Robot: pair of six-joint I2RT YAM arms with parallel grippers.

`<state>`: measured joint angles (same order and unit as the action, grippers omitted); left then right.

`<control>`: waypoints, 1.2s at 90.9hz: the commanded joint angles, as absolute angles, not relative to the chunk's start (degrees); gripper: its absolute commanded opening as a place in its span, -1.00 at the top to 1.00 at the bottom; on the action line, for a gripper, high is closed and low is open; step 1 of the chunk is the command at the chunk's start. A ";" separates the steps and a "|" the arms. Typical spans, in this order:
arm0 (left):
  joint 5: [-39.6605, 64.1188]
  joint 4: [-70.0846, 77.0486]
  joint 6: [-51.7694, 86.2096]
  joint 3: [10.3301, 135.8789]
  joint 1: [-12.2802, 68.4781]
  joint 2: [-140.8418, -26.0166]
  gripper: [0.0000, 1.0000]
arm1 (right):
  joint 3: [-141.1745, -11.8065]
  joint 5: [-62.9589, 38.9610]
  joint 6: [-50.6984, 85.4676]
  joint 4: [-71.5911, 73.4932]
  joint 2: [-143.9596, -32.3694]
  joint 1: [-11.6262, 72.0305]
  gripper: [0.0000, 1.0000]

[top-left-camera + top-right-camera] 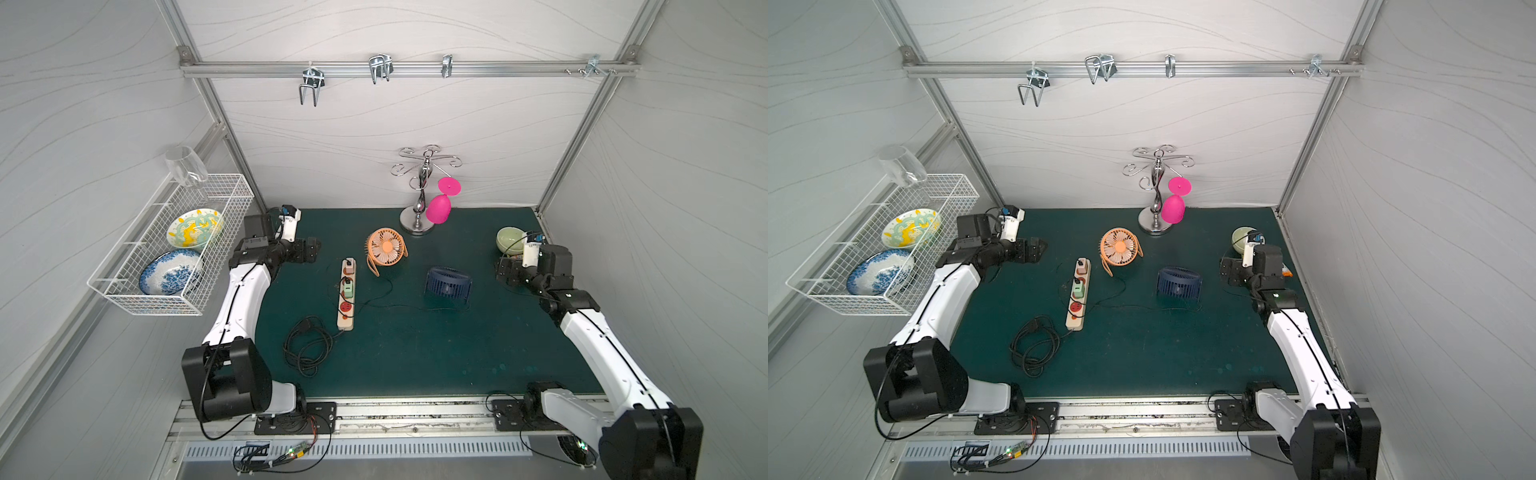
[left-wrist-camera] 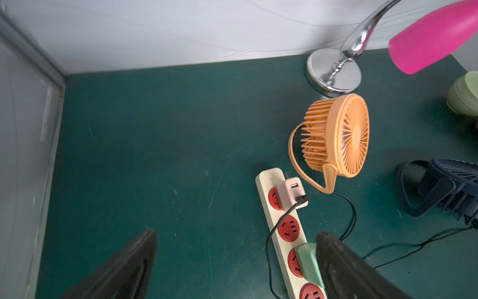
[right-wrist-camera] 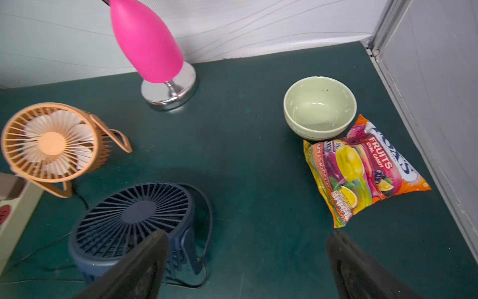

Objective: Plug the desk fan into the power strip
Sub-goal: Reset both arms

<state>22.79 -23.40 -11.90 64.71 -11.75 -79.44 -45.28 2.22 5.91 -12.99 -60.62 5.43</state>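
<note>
The power strip (image 1: 346,322) (image 2: 266,178) lies left of centre on the green mat, its black cord (image 1: 307,345) coiled in front of it. A pink adapter (image 2: 291,192) with a black cable in it sits in the far socket. A green adapter (image 2: 309,261) sits two sockets nearer. The orange desk fan (image 1: 386,247) (image 3: 51,143) stands just right of the strip's far end. A navy fan (image 1: 448,282) (image 3: 132,214) stands further right. Thin cords run from both fans toward the strip. My left gripper (image 1: 311,249) (image 2: 236,233) hangs open and empty left of the strip. My right gripper (image 1: 500,270) (image 3: 248,234) is open and empty right of the navy fan.
A chrome glass rack (image 1: 415,220) with a pink glass (image 1: 438,210) hanging on it stands at the back. A green bowl (image 3: 319,108) and a candy bag (image 3: 362,168) lie at the far right. A wire basket (image 1: 232,183) with two plates hangs on the left wall.
</note>
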 commanded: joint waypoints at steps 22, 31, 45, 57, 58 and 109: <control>25.93 2.40 -2.05 43.06 -12.46 -73.13 -1.00 | -35.43 7.95 4.79 5.53 -65.20 3.17 -0.98; 28.17 10.19 -1.60 37.93 -12.33 -73.44 -1.00 | -33.33 7.08 4.04 10.14 -67.54 3.09 -0.98; 25.97 19.85 -1.48 33.57 -12.27 -74.89 -1.00 | -31.69 7.40 2.70 14.68 -70.99 2.86 -0.98; 26.84 24.96 -1.87 31.19 -11.59 -76.93 -1.00 | -30.83 6.14 1.41 18.53 -73.31 2.88 -0.98; 26.78 25.53 -1.95 31.02 -11.47 -77.09 -1.00 | -30.84 6.06 1.37 18.71 -73.53 2.85 -0.98; 24.20 45.80 -1.20 24.42 -9.36 -86.04 -1.00 | -28.95 3.57 1.61 34.42 -85.02 0.80 -0.98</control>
<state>25.63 38.94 -1.43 24.86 -10.09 -85.19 -30.50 4.03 1.89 28.36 -83.55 1.80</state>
